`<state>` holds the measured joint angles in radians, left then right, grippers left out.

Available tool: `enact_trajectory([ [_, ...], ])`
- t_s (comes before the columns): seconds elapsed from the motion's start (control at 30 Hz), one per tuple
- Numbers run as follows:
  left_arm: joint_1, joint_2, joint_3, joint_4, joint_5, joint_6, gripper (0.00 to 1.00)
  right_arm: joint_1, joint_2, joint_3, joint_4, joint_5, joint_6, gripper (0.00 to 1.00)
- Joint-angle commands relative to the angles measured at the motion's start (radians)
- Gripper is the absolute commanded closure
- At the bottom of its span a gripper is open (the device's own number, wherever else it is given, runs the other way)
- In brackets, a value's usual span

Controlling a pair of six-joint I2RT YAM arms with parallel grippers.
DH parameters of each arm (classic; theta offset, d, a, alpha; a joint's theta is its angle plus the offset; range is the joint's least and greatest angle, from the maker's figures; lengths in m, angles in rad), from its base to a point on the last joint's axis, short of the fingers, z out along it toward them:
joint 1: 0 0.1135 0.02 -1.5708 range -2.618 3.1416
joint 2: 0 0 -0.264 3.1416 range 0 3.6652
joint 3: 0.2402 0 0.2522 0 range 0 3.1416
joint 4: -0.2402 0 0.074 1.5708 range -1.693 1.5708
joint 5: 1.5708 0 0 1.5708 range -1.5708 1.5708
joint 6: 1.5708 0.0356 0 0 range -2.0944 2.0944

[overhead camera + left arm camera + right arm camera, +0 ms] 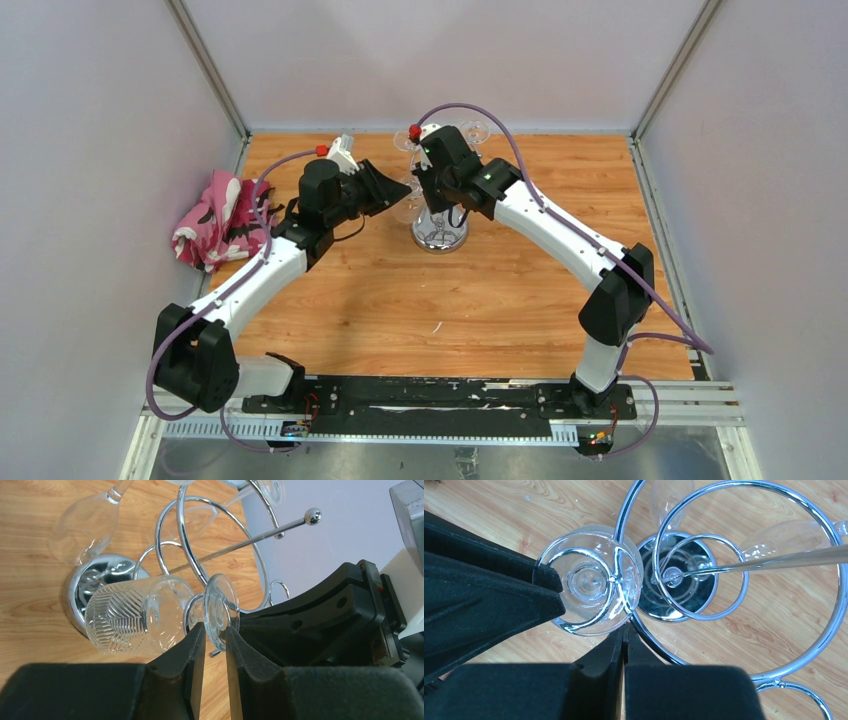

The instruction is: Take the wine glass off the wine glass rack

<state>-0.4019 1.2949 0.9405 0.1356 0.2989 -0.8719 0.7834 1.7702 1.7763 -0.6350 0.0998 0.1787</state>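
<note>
Left wrist, left gripper (215,632) part open around wine glass (135,615) foot, unclear overhead

1. Your table (500,300) is orange-brown wood.
2. The wine glass rack (440,238) stands on it by its round chrome base, far middle.
3. A crumpled pink cloth (215,220) lies far left — a white speck (437,327) mid-table.

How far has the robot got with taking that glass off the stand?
Nothing looks finished: the wine glass hangs in its loop on the wine glass rack. In hand: the left end effector straddles the glass's foot, contact unclear, while the right end effector sits shut at the rack's ring. Left to do: slide the foot out of the loop and carry the glass clear.
</note>
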Motion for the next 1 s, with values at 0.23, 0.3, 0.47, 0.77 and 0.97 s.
enact_trajectory([
  [0.23,-0.015,0.005,0.002,0.073,0.018,-0.029,0.74,-0.010,0.000,0.014,0.057,-0.046,-0.018,1.00],
  [0.3,-0.015,0.009,0.006,0.073,0.008,-0.031,0.74,-0.009,-0.001,0.014,0.058,-0.056,-0.019,1.00],
  [0.47,-0.015,0.034,0.018,0.074,-0.007,-0.035,0.74,-0.010,-0.003,0.009,0.066,-0.067,-0.015,1.00],
  [0.77,-0.015,0.062,0.031,0.074,-0.077,-0.043,0.69,-0.010,-0.012,0.000,0.078,-0.083,-0.019,1.00],
  [0.97,-0.015,0.062,0.028,0.080,-0.108,-0.047,0.67,-0.010,-0.018,-0.019,0.088,-0.084,-0.017,1.00],
])
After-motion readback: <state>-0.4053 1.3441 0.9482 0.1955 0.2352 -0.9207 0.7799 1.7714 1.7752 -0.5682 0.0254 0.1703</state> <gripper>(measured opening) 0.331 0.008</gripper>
